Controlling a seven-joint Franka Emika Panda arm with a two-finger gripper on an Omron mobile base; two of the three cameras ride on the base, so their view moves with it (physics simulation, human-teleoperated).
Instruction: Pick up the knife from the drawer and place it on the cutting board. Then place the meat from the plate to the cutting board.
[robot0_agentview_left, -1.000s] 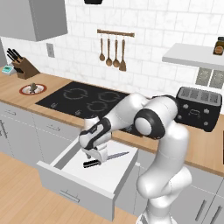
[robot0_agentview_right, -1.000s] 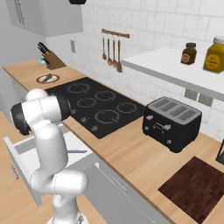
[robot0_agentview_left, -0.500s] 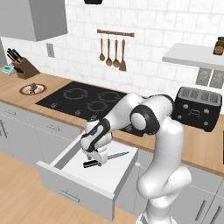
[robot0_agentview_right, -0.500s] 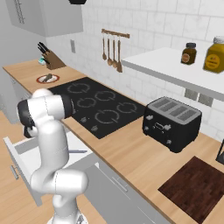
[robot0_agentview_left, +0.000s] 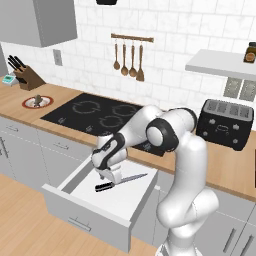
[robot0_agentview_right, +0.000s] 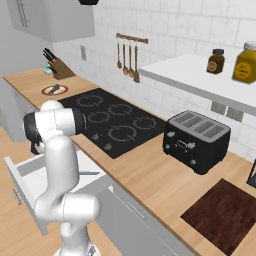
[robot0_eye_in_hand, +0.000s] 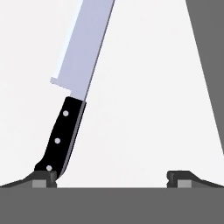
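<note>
The drawer (robot0_agentview_left: 100, 200) stands pulled out below the counter, white inside. In it lies the knife (robot0_agentview_left: 121, 181), black handle (robot0_eye_in_hand: 61, 135) toward me and silver blade (robot0_eye_in_hand: 85, 43) pointing away. My gripper (robot0_agentview_left: 109, 178) hangs low inside the drawer just over the handle end, open with nothing between the fingers. In the hand view the gripper (robot0_eye_in_hand: 113, 177) is spread wide, and the handle's butt lies right at the left fingertip (robot0_eye_in_hand: 43, 177). The cutting board (robot0_agentview_right: 225, 215) lies dark brown at the counter's far right. The meat (robot0_agentview_left: 37, 99) sits on the red-rimmed plate (robot0_agentview_left: 27, 104) at the far left.
A black stovetop (robot0_agentview_left: 105, 115) lies behind the drawer. A black toaster (robot0_agentview_right: 197, 140) stands between stove and board. A knife block (robot0_agentview_left: 25, 75) is behind the plate. Utensils (robot0_agentview_left: 127, 60) hang on the wall, and a shelf (robot0_agentview_right: 200, 80) carries jars.
The arm has shifted slightly left and the hand has risen a little away from the knife handle. The jaws stayed open and the knife has not moved.
</note>
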